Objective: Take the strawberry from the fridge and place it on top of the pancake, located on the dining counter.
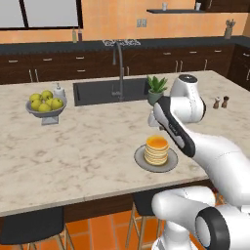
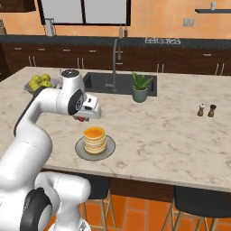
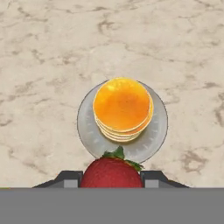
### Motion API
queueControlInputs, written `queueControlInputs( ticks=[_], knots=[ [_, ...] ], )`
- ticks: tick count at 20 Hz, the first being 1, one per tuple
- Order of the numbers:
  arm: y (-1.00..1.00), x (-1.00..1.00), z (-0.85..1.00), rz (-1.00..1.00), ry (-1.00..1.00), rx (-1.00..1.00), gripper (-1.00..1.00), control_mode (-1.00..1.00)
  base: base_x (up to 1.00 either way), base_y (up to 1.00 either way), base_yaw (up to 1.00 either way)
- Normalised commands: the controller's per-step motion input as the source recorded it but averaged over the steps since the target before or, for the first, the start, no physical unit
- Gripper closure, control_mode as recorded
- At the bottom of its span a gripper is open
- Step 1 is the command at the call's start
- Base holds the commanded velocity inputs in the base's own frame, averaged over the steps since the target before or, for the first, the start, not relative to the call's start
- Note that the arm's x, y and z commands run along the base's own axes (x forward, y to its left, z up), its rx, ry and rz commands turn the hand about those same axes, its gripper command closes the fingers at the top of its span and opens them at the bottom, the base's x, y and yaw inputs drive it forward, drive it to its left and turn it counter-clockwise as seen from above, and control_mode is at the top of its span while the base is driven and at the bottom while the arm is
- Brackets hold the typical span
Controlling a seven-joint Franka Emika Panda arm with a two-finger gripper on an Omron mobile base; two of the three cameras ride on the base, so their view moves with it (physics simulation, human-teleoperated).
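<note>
Strawberry sits clamped between fingers above pancake.

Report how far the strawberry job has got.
Done: the strawberry is out of the fridge, gripped between the gripper fingers. In hand: the gripper hangs above the dining counter, just short of the pancake on its plate. Left: move over the stack, lower, and release the strawberry on top.

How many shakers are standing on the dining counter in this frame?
2. The light shaker and the dark shaker stand side by side near the right end of the dining counter, well right of the pancake. None looks hidden.
</note>
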Motion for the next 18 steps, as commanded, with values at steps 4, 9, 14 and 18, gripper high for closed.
queueControlInputs(
  ticks=[4, 9, 14, 18],
  knots=[
    [-0.25, 0.79, -0.54, 0.0, 0.02, 0.0, 1.0, -1.0, 0.0, 0.0, 0.0],
    [-0.04, 0.26, -0.54, 0.0, 0.0, 0.0, 1.0, -1.0, 0.0, 0.0, 0.0],
    [0.0, 0.23, -0.42, 0.0, 0.0, 0.0, 1.0, -1.0, 0.0, 0.0, 0.0],
    [0.0, 0.11, -0.39, 0.0, -0.02, 0.0, 1.0, -1.0, 0.0, 0.0, 0.0]
  ],
)
